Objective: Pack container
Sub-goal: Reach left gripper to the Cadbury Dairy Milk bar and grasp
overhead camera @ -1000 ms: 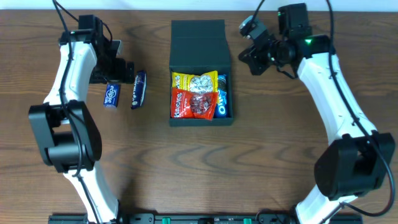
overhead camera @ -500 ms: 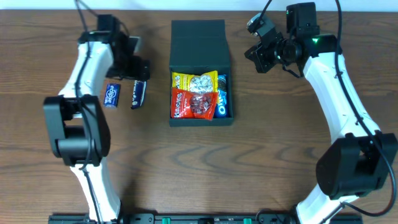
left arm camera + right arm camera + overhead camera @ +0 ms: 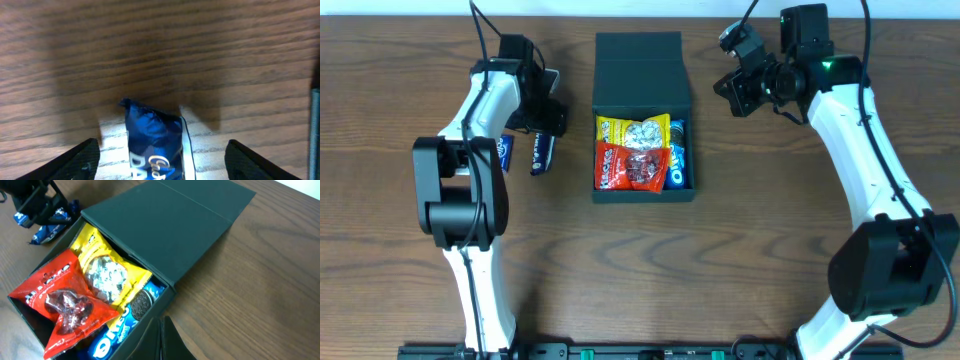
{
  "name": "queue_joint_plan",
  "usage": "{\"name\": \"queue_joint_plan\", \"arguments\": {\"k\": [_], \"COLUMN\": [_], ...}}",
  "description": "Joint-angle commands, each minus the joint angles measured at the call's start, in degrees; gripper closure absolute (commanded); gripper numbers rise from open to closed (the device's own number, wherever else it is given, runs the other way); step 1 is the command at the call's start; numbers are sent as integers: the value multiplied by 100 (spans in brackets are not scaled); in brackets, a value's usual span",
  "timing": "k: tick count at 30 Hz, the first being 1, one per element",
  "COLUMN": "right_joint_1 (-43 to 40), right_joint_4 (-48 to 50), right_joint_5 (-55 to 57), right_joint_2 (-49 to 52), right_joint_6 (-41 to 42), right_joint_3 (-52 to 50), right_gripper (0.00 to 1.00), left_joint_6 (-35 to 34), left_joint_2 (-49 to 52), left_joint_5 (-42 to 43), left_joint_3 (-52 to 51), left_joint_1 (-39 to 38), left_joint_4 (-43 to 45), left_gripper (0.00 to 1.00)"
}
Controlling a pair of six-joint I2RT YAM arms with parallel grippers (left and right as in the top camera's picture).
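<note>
Snacks (image 3: 638, 152) in container (image 3: 638, 62) (lid lying behind), two bars (image 3: 542, 152) left.

The left arm (image 3: 480, 110) and the right arm (image 3: 855, 140) match: smooth white tubular links joined by bulky, rounded black joint housings (image 3: 430, 165). Thin black cables (image 3: 478, 22) run off their upper ends. A small green light (image 3: 817, 68) glows on the right arm's black wrist block. The left gripper (image 3: 160, 162) has matte black, wedge-shaped fingers (image 3: 82, 159). The right gripper (image 3: 163, 340) shows the same dark finish.
</note>
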Motion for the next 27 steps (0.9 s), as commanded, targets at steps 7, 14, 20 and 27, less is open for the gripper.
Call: {"name": "queue_joint_plan", "arguments": {"k": [7,14,20,27], "right_joint_1": [-50,-74,-321,-935], "right_joint_4": [0,2,4,-39], "right_joint_5": [-46,-44,55,61], "right_joint_2": [31,31,28,28], "right_joint_6": [109,111,520,1316], "right_joint_3": [39,39,39,42], "right_gripper": [99,99,99,98], "left_joint_6": [-61,-289,-822,-1290], "left_joint_2": [107,107,98,-26], "left_joint_5": [-79,-407,-422,-164], "left_joint_3": [-24,-24,74,1211], "left_joint_1": [13,13,11,-111], "left_joint_4": [24,35,-68,-879], "left_gripper": [48,79,93,94]}}
